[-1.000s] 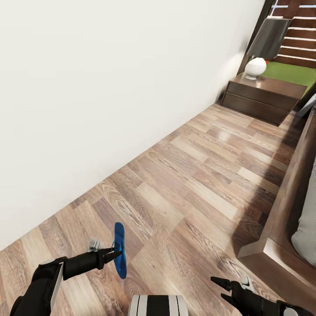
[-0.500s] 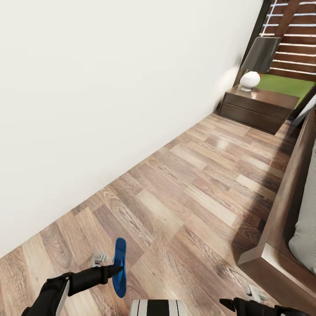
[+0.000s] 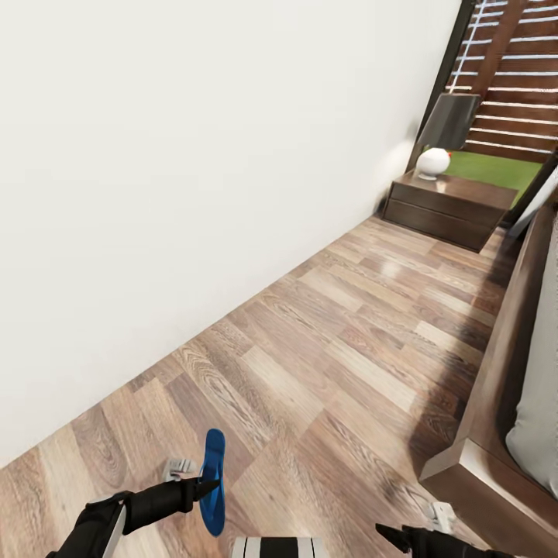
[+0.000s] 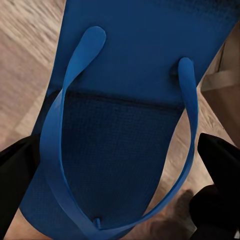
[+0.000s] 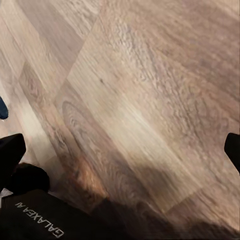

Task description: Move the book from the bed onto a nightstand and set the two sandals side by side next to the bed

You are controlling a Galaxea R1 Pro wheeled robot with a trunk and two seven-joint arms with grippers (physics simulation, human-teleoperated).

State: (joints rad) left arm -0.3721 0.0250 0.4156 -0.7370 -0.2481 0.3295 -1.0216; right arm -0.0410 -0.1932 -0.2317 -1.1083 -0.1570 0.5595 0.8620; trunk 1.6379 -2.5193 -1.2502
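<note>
Head view: one blue sandal (image 3: 213, 480) is held clamped, edge-up above the floor (image 3: 325, 372), by the left gripper (image 3: 203, 488), the right gripper (image 3: 391, 533) being spread and unladen; it should be laid flat beside the bed (image 3: 496, 434)

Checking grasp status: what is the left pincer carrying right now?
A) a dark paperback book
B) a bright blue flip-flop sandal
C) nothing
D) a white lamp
B: the left pincer is closed on the bright blue flip-flop sandal, held on edge above the wood-plank floor.
</note>
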